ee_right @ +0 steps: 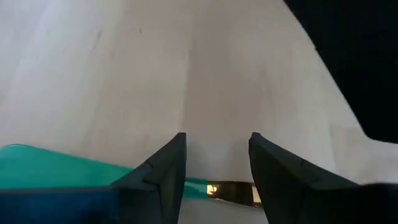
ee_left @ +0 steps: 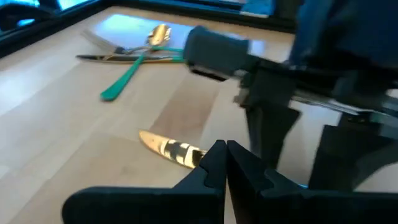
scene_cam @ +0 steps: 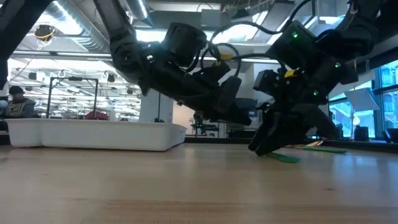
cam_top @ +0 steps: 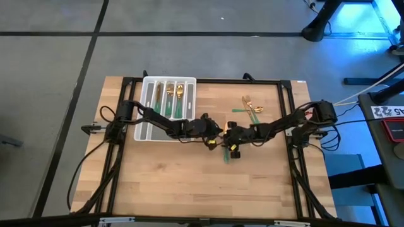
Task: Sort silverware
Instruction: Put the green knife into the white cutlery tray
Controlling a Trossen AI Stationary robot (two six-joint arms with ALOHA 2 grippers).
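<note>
Knife (ee_left: 169,149) flat on the wooden table (cam_top: 189,183) at mid-table, gold blade showing, green handle under the right gripper (ee_right: 216,163); that gripper's down at the tabletop, fingers (ee_right: 163,168) parted and straddling the knife where handle meets blade, not clamped; left gripper (ee_left: 225,163) just beside it, fingers pressed together, holding nothing; more silverware (cam_top: 249,107) crossed in a small heap toward the right far side; several pieces already lying in the white tray (cam_top: 144,107) at far left.
</note>
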